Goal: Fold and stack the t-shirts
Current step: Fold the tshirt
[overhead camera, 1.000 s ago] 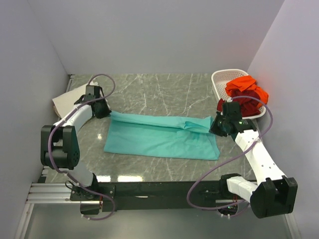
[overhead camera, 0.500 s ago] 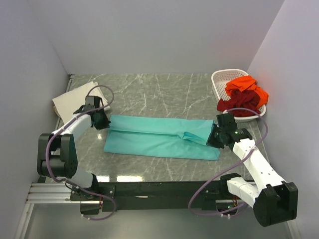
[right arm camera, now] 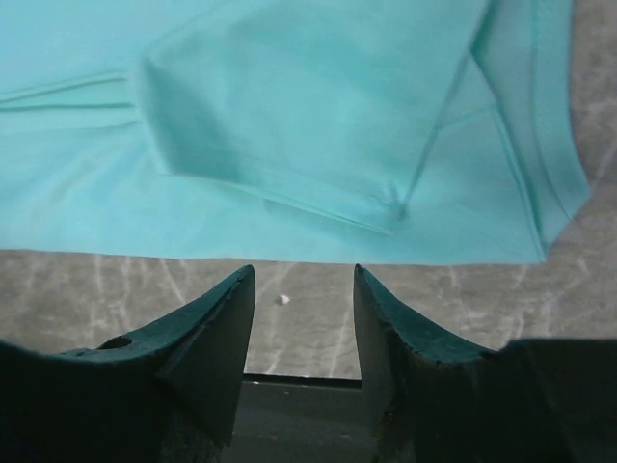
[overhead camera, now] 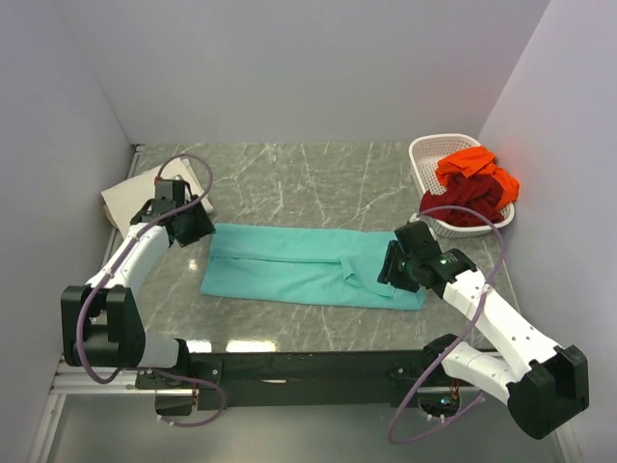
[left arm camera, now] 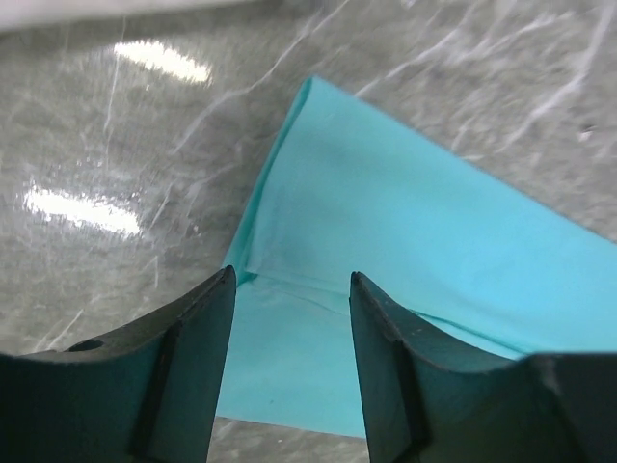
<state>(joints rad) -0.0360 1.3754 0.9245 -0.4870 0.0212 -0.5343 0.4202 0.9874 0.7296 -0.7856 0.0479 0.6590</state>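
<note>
Centre of field: soft teal cloth t-shirt (overhead camera: 304,268), folded lengthwise into a long band. It lies flat on the grey marbled table top (overhead camera: 318,178), and its long axis runs left to right between the two arms. One short sleeve (overhead camera: 364,272) is turned over onto the body near the right end.

We find the black two-fingered left gripper (overhead camera: 198,230) at the band's left end. In the left wrist view this gripper (left arm camera: 291,280) has its jaws spread with nothing between them. Through the gap we look onto the teal cloth (left arm camera: 415,241), whose folded corner lies just beyond the left-hand fingertip. The fingertips are clear above the cloth.

The right gripper (overhead camera: 390,272) stands over the band's right end, beside the turned sleeve. In the right wrist view this gripper (right arm camera: 301,275) likewise shows its jaws apart and empty. The fingertips frame a strip of bare marble, and the shirt (right arm camera: 289,116) begins just past them, its lower edge running across the frame.

Farther out, we note a folded cream cloth t-shirt (overhead camera: 123,200) at the table's far left, just behind the left arm's wrist and partly covered by it. In the far right corner sits a white plastic lattice basket (overhead camera: 431,154), well apart from the teal band. It holds a crumpled bright orange t-shirt (overhead camera: 477,169) on top and a dark red t-shirt (overhead camera: 461,207) beneath, which drapes over the basket's near rim.
</note>
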